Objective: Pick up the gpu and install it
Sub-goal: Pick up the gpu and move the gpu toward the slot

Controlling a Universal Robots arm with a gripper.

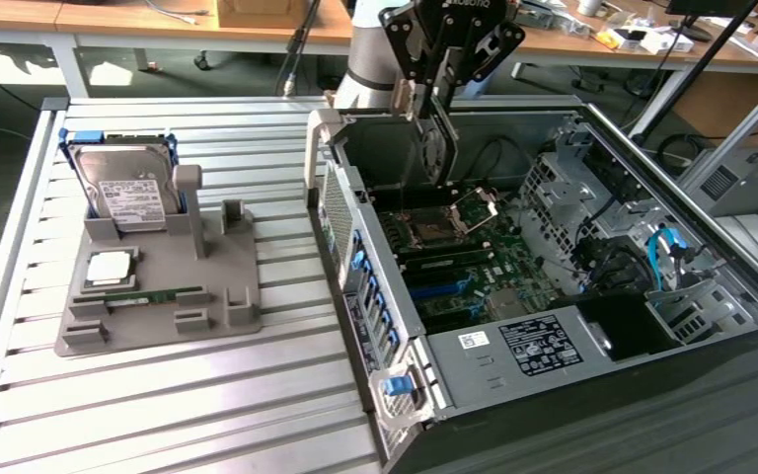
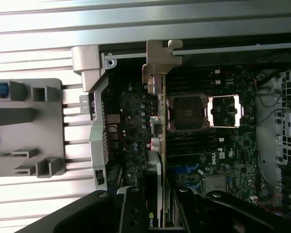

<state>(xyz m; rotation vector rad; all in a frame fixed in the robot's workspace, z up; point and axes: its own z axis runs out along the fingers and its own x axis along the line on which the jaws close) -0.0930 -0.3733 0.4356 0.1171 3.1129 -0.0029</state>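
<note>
My gripper (image 1: pixel 432 91) hangs over the open computer case (image 1: pixel 352 212), shut on the gpu (image 1: pixel 434 148). The card hangs vertically, a thin dark plate reaching down into the case above the motherboard (image 1: pixel 472 262). In the wrist view the gpu (image 2: pixel 158 141) shows edge-on between my black fingers (image 2: pixel 131 211), with its silver end bracket (image 2: pixel 161 60) at the case's rear wall. The card lies just beside the open CPU socket (image 2: pixel 189 111). Whether its lower edge touches the board is hidden.
A grey holder (image 1: pixel 228 296) on the slatted metal table (image 1: pixel 155 415) carries a silver hard drive (image 1: pixel 122 188), a CPU chip (image 1: pixel 110 267) and a green RAM stick (image 1: pixel 155 294). Drive cages and blue cables (image 1: pixel 662 247) fill the case's far end.
</note>
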